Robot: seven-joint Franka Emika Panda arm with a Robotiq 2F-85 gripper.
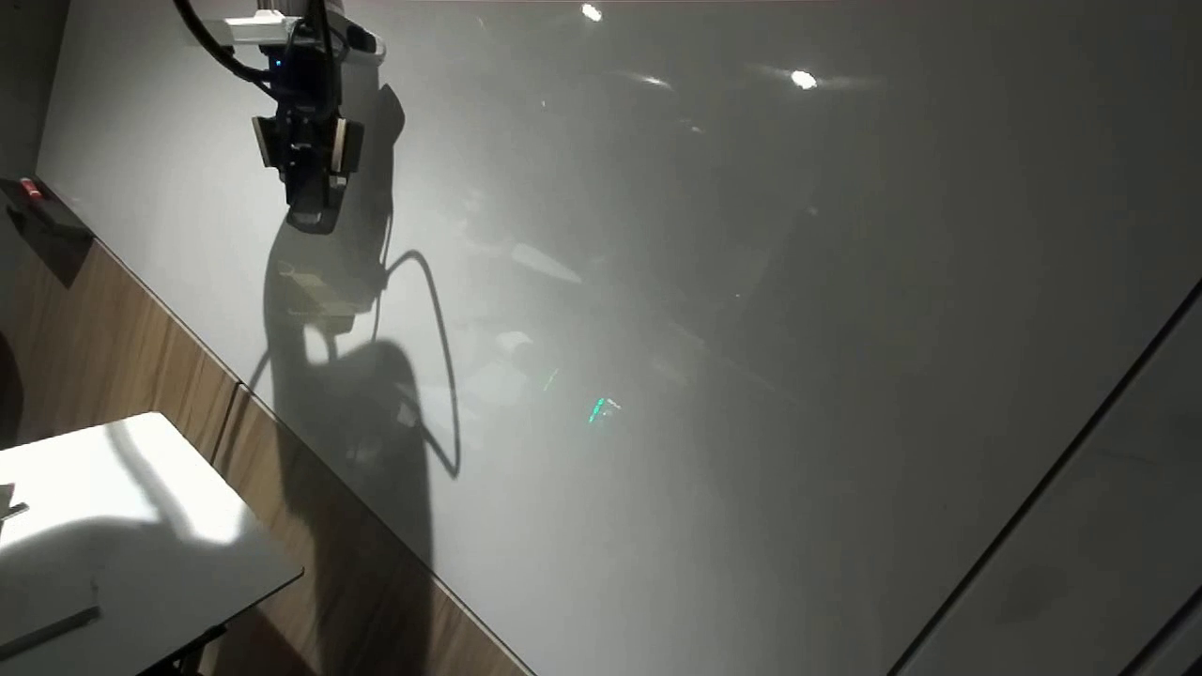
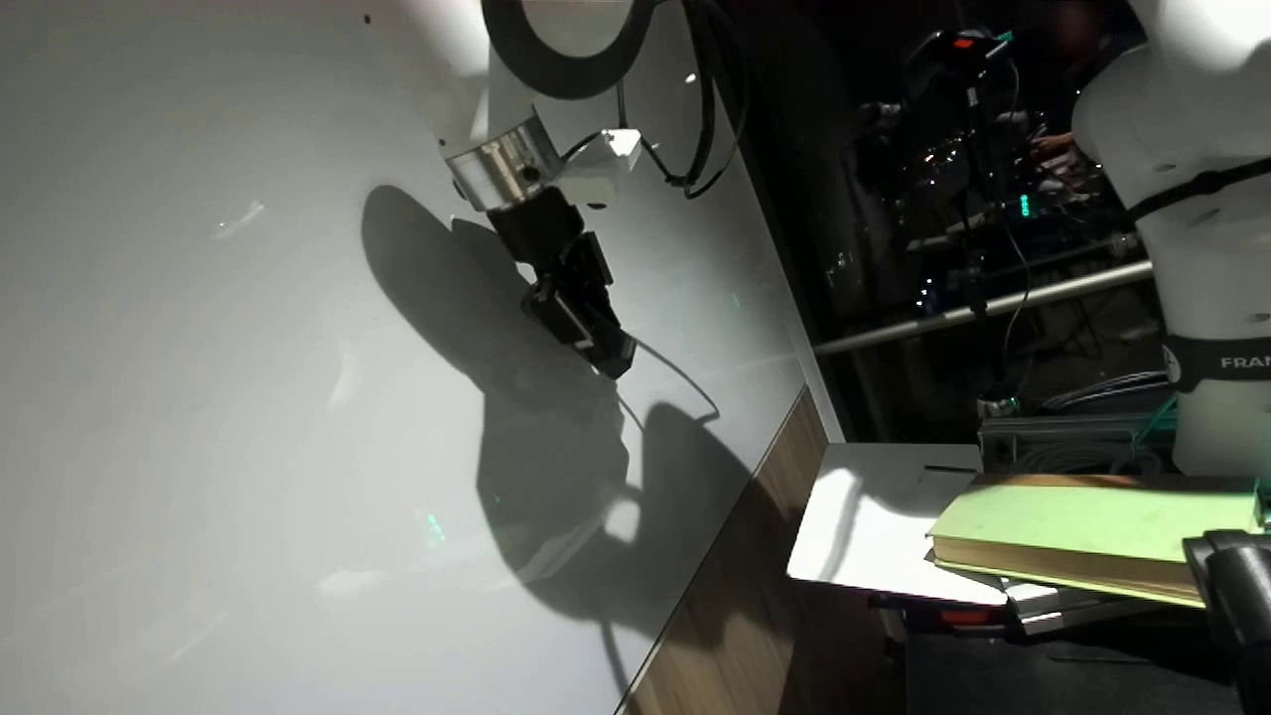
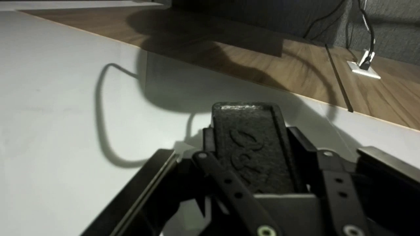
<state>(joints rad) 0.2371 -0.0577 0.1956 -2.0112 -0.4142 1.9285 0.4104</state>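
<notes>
Your end effector point(image 3: 254, 140) pinches the black whiteboard eraser point(image 3: 254, 149) by its sides, presumably to keep its broad faces uncovered

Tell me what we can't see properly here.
Wrist view: the black block: markings too blurred to read; lower left corner hidden by the tool.
In an exterior view: the green book: lower right corner behind a black object.
In an exterior view: the white tabletop, cut off by the left edge.
In an exterior view: FRAN lettering, cut off by the right edge.
</notes>
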